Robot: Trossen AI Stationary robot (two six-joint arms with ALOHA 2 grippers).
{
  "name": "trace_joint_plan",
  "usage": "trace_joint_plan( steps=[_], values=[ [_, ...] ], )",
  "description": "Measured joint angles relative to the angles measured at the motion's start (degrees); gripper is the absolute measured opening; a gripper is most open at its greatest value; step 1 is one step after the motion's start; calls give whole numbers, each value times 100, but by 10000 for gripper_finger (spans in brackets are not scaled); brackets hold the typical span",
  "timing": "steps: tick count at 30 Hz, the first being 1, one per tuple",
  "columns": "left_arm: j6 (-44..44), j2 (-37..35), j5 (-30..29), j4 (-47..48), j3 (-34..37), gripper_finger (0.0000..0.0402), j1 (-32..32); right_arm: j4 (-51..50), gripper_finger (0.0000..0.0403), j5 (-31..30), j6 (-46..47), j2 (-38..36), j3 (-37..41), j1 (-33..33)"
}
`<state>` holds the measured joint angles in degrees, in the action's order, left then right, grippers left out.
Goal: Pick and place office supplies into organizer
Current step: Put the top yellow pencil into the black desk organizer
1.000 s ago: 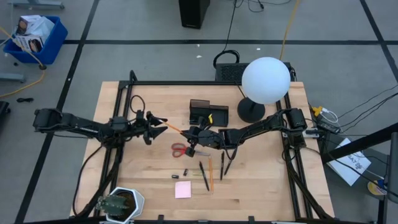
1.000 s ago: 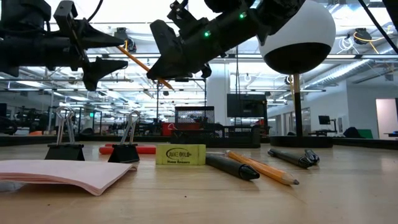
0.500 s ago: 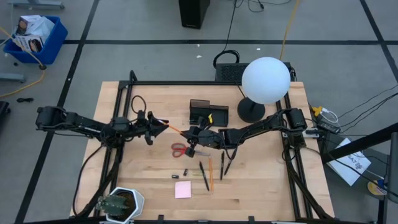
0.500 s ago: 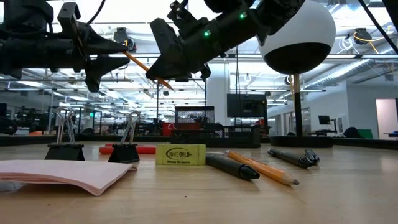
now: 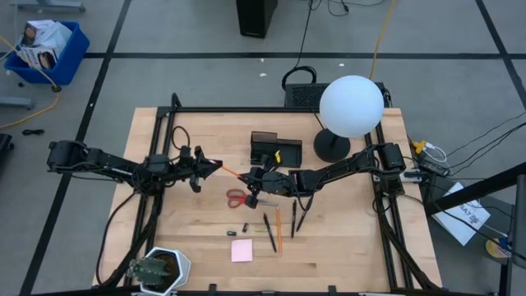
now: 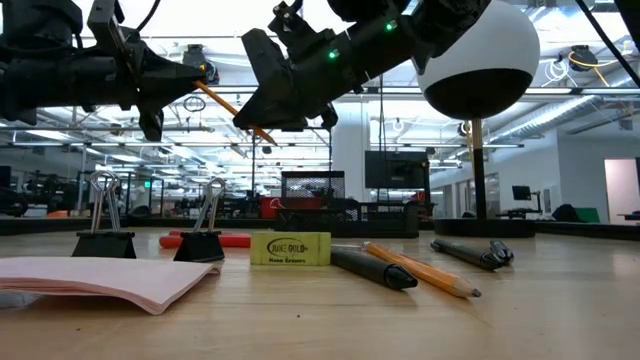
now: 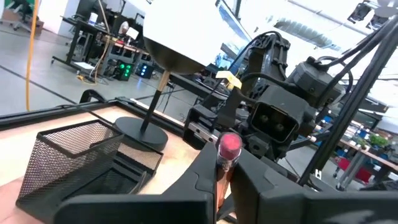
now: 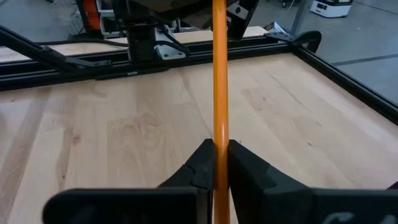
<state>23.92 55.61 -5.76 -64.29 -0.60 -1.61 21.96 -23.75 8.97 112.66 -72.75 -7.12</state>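
An orange pencil with a pink eraser hangs in the air between my two grippers, over the table's middle. My left gripper is shut on its eraser end. My right gripper is shut on its other end. The black mesh organizer stands just beyond them. Red-handled scissors, dark pens, another pencil and a pink sticky-note pad lie flat on the table nearer the front. My left gripper pinches the pencil between its two fingers just below the pink eraser, which sticks out past them. The fingers come level from the table's left. My right gripper pinches the pencil's shaft between its two fingers, near the end away from the eraser. It comes from the table's right. The pencil runs on toward my left gripper, clear of the table and tilted, eraser end higher.
A lamp with a white globe and round black base stands at the back right. A potted plant sits at the front left corner. Two binder clips and a yellow eraser stand near the pad.
My left gripper's fingers stood apart around the pencil's eraser end a second ago and have shut on it. My right gripper and the pencil have kept their place.
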Motion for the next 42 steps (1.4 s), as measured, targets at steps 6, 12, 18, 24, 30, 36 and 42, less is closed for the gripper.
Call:
trace_joint_plan(
  steps=[6,12,18,24,30,36,42],
  values=[
    [-70,0,17,7,0,42,2,6,63,306,-63,0,0,-9],
    [-97,0,65,15,0,26,4,-179,108,443,-223,0,0,-98],
    [-181,0,-33,7,-1,22,-7,-859,141,459,-186,-212,0,-228],
    [-224,0,-50,-34,-2,29,-9,-1463,150,449,28,-493,0,-434],
    [-327,0,-89,-36,-92,20,-76,-2112,146,468,377,-694,0,-859],
    [-594,0,0,110,-472,28,-131,-2193,144,450,584,-697,0,-1336],
    [-1118,0,6,645,-1025,20,-131,-2176,144,185,735,-697,0,-1725]
  ],
)
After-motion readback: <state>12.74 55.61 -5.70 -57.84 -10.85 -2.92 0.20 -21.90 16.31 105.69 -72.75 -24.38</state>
